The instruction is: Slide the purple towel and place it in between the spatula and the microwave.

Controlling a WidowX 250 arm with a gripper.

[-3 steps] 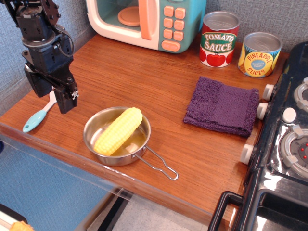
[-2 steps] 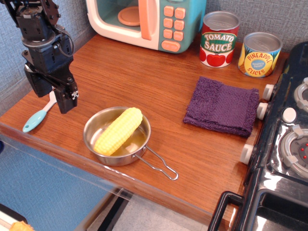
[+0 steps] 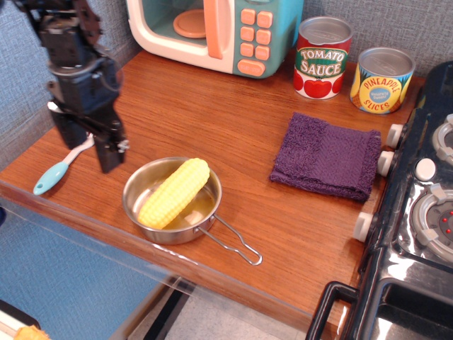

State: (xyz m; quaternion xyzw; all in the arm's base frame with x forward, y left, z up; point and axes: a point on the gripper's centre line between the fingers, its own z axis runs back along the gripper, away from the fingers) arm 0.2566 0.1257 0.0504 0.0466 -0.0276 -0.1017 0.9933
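Observation:
The purple towel (image 3: 327, 154) lies folded flat on the wooden counter at the right, next to the stove knobs. The spatula (image 3: 60, 168) lies at the counter's left edge; its light blue handle shows and its white head is partly hidden behind my arm. The teal and cream microwave (image 3: 216, 30) stands at the back, with an orange plate inside. My gripper (image 3: 110, 157) hangs black and vertical just right of the spatula and left of the pan, far from the towel. Its fingers are wide open with nothing held.
A steel pan (image 3: 172, 203) holding a corn cob (image 3: 175, 191) sits front centre, its wire handle pointing right. A tomato sauce can (image 3: 323, 58) and a pineapple can (image 3: 382, 80) stand at the back right. A black toy stove (image 3: 417, 212) borders the counter's right side.
My gripper has shifted to the right and slightly down, toward the pan. The towel, spatula and pan have not moved.

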